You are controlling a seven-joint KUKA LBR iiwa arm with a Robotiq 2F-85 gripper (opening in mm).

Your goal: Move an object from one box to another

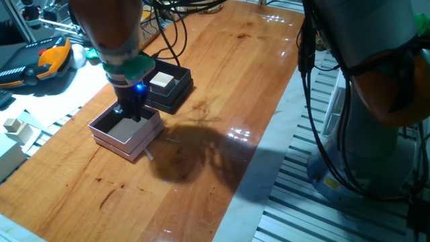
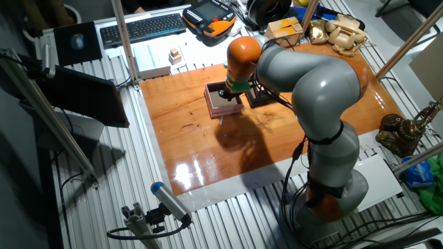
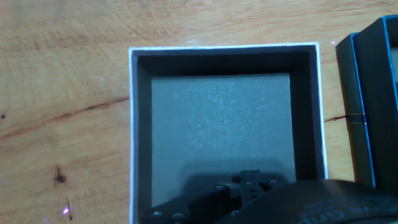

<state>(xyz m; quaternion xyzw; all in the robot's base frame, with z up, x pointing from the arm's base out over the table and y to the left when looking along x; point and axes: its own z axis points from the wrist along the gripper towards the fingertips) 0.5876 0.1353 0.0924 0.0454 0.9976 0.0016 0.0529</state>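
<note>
The small pale cube (image 1: 162, 82) lies inside the black box (image 1: 171, 101), which stands just behind and to the right of the pink box (image 1: 114, 142). My gripper (image 1: 130, 115) hangs low over the pink box, its fingers reaching inside the walls and looking closed together with nothing between them. In the hand view the pink box (image 3: 224, 48) shows a white rim, dark inner walls and a bare grey floor. My gripper (image 3: 249, 183) is at the bottom edge there, and the black box (image 3: 373, 106) is at the right. The other fixed view shows the pink box (image 2: 214, 109), with the arm covering part of the black box.
Pale blocks (image 1: 13, 126) and an orange-black device (image 1: 50, 59) lie off the wooden table to the left. Cables (image 1: 171, 27) run behind the black box. The table's right edge (image 1: 269, 134) borders a slatted metal surface, where the arm's base stands.
</note>
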